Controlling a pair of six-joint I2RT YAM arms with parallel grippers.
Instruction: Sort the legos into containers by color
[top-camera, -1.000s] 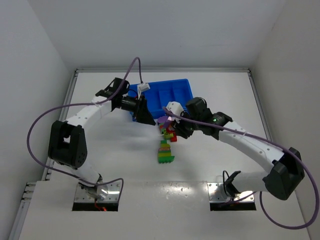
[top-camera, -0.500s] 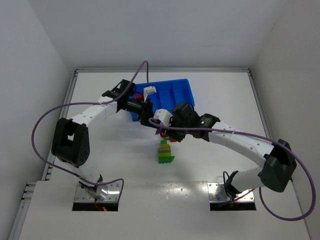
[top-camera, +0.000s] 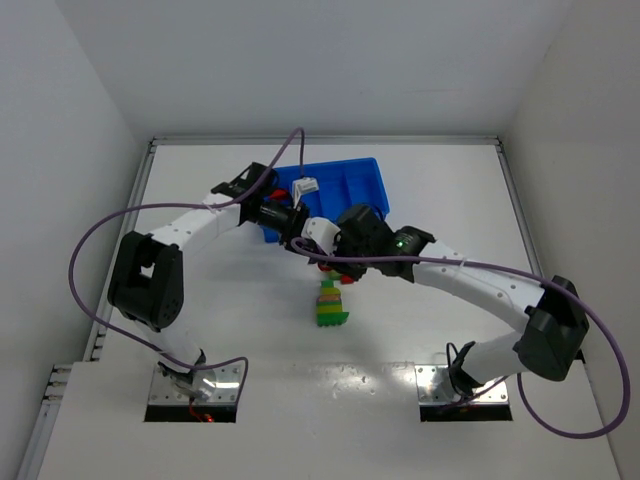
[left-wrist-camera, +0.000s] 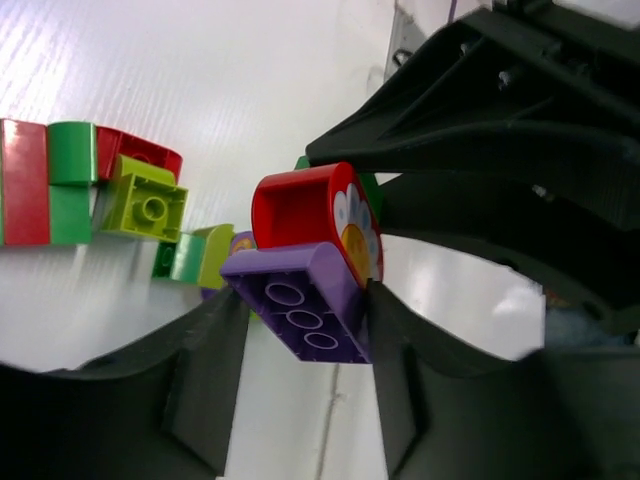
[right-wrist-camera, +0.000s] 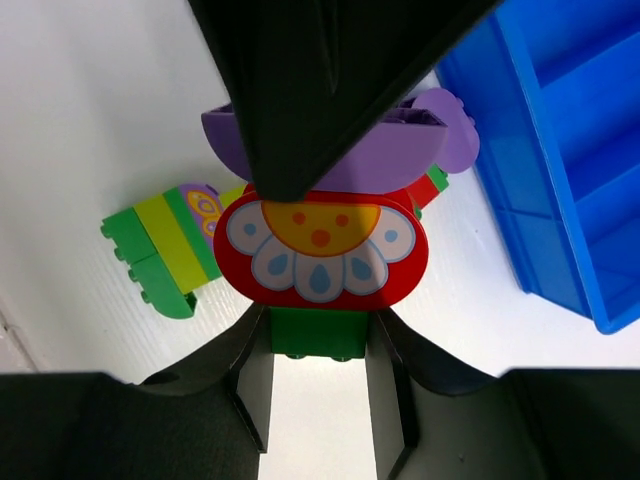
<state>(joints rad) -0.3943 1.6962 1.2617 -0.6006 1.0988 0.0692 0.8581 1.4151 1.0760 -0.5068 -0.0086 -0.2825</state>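
Note:
The two grippers meet in front of the blue tray (top-camera: 350, 185), the containers. They share one small stack of legos, held above the table. My left gripper (left-wrist-camera: 300, 312) is shut on the purple brick (left-wrist-camera: 300, 300) at one end. My right gripper (right-wrist-camera: 318, 345) is shut on the green brick (right-wrist-camera: 318, 332) at the other end. Between those two sits a red brick with a flower face (right-wrist-camera: 320, 250). In the top view the left gripper (top-camera: 300, 232) and right gripper (top-camera: 330, 255) nearly touch, and the stack is mostly hidden there.
A loose green and yellow-green stack (top-camera: 328, 305) lies on the table below the grippers, with red bricks (top-camera: 335, 272) just above it. More red, green and yellow-green legos (left-wrist-camera: 148, 200) lie under the left wrist. The tray's near wall (right-wrist-camera: 520, 260) is just behind the held stack.
The left gripper moved right from the tray's front to the right gripper and shut on the purple brick. The right arm carried its stack left to meet it.

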